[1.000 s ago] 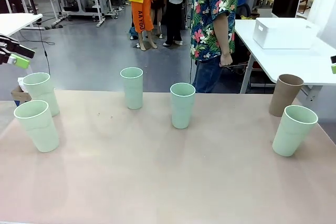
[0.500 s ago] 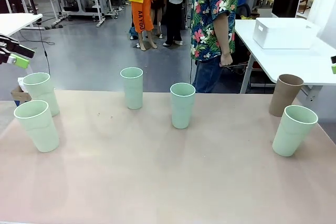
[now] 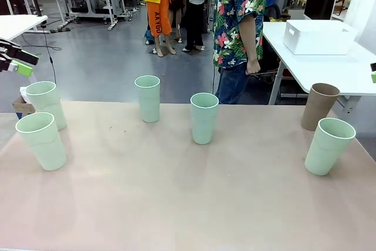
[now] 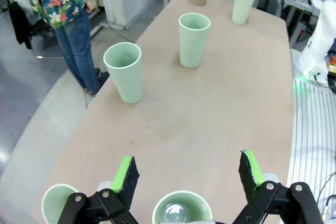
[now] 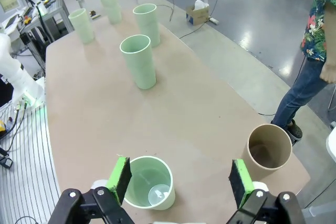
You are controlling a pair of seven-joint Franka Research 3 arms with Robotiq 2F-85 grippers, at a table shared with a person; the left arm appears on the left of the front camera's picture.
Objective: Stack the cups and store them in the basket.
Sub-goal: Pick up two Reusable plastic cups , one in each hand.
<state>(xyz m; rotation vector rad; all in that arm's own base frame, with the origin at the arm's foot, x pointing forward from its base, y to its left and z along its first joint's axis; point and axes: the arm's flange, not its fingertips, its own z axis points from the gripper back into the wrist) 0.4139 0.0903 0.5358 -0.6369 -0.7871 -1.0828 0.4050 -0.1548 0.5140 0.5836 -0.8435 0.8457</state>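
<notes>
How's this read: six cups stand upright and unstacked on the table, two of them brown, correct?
Not quite: only one brown cup stands there, with five green cups. The front view shows all six upright and unstacked on the table.

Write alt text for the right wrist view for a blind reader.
The robot's right hand hangs open over a tan table, with a mint cup and the brown cup upright just beneath it. Four more mint cups stand upright farther along the table, and a person in a floral shirt stands at its edge.
</notes>
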